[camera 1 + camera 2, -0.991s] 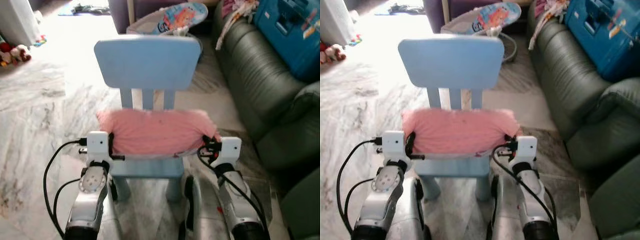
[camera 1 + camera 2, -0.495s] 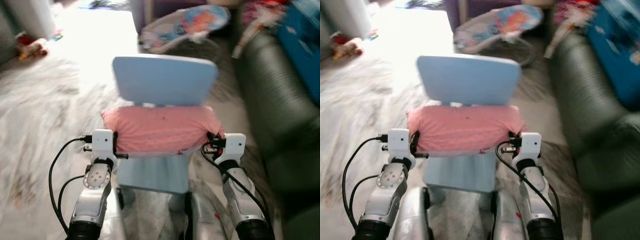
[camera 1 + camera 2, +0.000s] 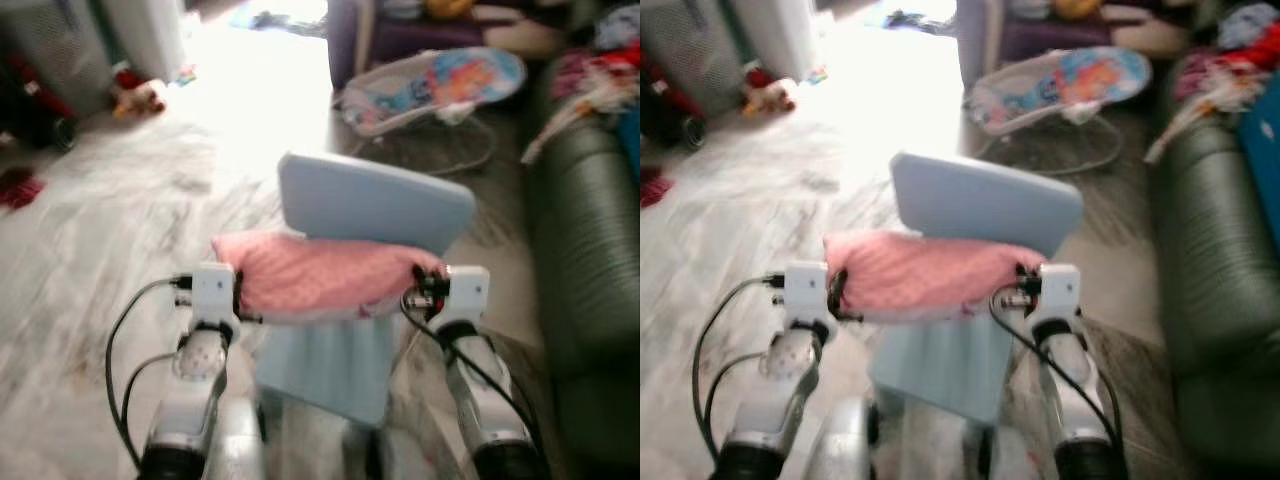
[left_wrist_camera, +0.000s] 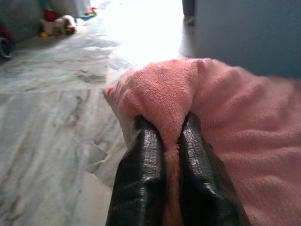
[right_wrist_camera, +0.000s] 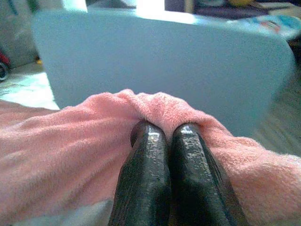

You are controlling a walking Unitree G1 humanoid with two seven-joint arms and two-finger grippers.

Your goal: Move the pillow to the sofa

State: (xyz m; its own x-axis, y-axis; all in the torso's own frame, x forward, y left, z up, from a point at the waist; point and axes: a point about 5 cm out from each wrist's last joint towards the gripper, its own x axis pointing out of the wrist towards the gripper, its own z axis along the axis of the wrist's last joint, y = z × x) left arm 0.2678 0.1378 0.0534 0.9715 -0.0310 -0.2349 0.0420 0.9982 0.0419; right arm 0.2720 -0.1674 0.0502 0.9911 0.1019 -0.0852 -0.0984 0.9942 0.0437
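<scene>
Lifted since before: pink pillow (image 3: pixel 318 278) above blue chair (image 3: pixel 372 205) seat, pinched at both ends by left gripper (image 4: pixel 170 136) and right gripper (image 5: pixel 165 134) jaws.

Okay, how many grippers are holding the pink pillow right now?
2. The left gripper pinches the pillow at its left end; the right gripper pinches its right end, before the blue chair.

Both silver arms reach forward, level with each other. The left gripper (image 4: pixel 171 136) and right gripper (image 5: pixel 167 134) each pinch one end of the pink pillow (image 3: pixel 320 278), fingers (image 4: pixel 141 179) pressed together.
</scene>
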